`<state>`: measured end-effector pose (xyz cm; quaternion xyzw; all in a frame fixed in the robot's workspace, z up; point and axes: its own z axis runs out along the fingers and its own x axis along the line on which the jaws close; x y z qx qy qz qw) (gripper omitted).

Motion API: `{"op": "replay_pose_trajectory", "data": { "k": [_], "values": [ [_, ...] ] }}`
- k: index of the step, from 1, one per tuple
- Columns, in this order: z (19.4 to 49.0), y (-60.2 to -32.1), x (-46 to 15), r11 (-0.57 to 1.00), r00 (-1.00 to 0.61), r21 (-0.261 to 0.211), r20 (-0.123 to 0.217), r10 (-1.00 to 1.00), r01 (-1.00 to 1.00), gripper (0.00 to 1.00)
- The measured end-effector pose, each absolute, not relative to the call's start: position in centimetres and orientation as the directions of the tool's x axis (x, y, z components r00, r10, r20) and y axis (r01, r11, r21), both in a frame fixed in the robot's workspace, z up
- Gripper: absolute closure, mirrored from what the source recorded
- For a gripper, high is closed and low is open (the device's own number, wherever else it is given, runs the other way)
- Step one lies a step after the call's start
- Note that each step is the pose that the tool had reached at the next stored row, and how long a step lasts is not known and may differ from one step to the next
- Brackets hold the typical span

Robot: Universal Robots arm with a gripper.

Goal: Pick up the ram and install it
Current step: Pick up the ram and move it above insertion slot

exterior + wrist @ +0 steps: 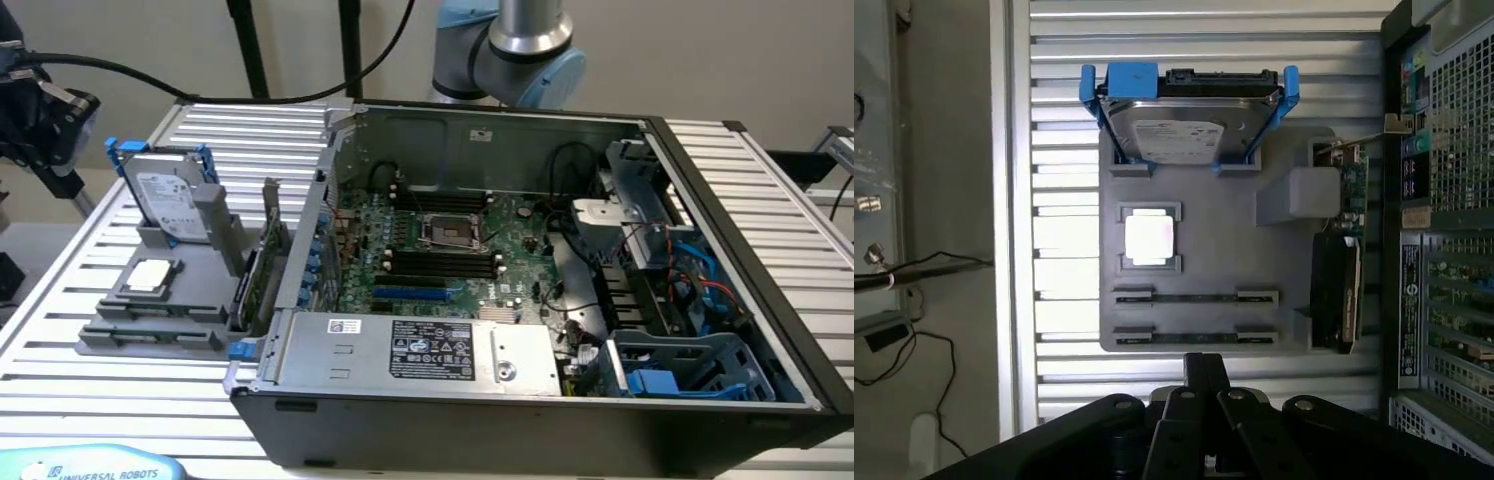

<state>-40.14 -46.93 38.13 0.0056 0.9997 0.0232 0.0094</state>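
One hard drive (1174, 140), one processor chip (1149, 238), one computer case (534, 425).

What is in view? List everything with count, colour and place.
table: one, silver slatted, under everything
computer case: one, black, open, centre of table
motherboard: one, green, inside the case
power supply: one, silver, inside the case's near edge
drive cage: one, blue-grey, inside the case
holder: one, grey, on table beside the case, exterior view's left
hard drive: one, silver in blue bracket, upright on holder
processor chip: one, silver, flat on holder
expansion card: one, green, on edge, holder's case side
narrow slots: two, dark, in holder; contents unclear
arm: one, silver and pale blue, behind the case
gripper: one, black, shut, empty, near the holder's slots
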Motion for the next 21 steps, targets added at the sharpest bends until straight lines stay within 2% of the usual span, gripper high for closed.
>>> {"op": "replay_pose_trajectory", "data": {
  "k": [21],
  "values": [
    [37.78, -46.92, -40.14, 0.931, -0.932, 0.042, -0.015, -0.362, -0.362, 0.89]
  ]
}}
